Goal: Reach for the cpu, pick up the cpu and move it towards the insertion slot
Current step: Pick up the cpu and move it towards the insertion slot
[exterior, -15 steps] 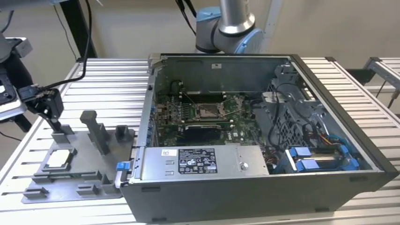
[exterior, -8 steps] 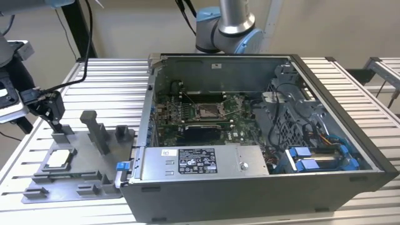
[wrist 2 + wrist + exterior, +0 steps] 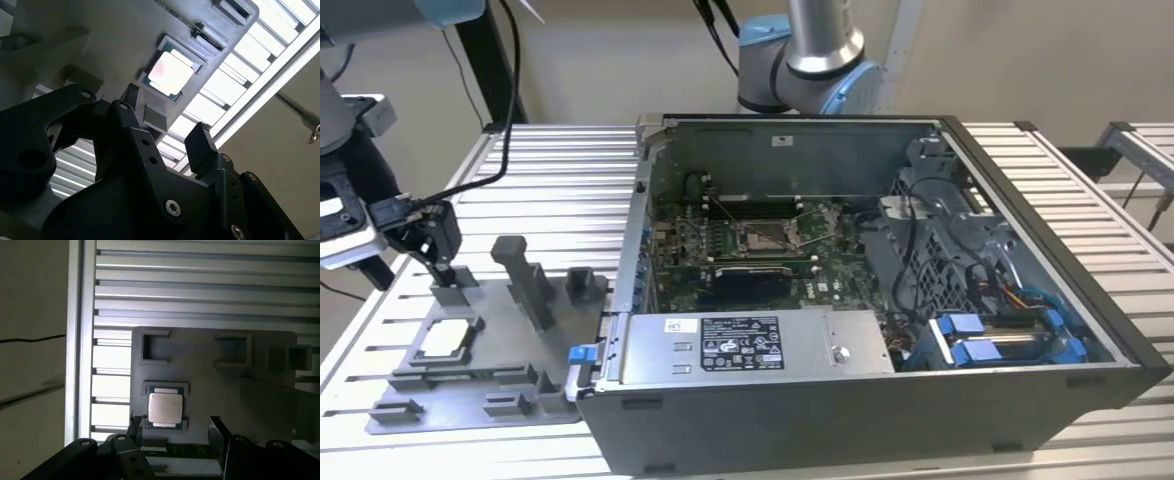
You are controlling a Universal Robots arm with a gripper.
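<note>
One small chip is what matters here: at the lower left of the exterior view the cpu [image 3: 443, 338] lies flat, silvery top up, in a shallow square nest on the grey fixture plate [image 3: 470, 412], which rests on the slatted table [image 3: 560, 200]. Just above it in that frame the gripper [image 3: 438, 262] hangs low over the plate with its jaws spread and nothing between them. Its fingertips [image 3: 134, 426] are near an upright grey block [image 3: 451, 292] and apart from the chip. I judge the cpu to be light, thin and quite stiff, so weight is no worry. The smooth metal lid looks slippery, though, and the underside is likely delicate (a hard squeeze or a scrape against the nest could spoil it). The best hold looks to be a gentle pinch on two opposite edges. In the first wrist view the nest seems walled on two sides and open on the other two, and the fingers stand roughly in line with the open ones. Further right, the opened computer case [image 3: 854, 435] takes up the middle and right of the exterior view. The insertion slot [image 3: 763, 236], a silver frame on the green board [image 3: 834, 285], sits in its upper middle, well apart from the chip.
</note>
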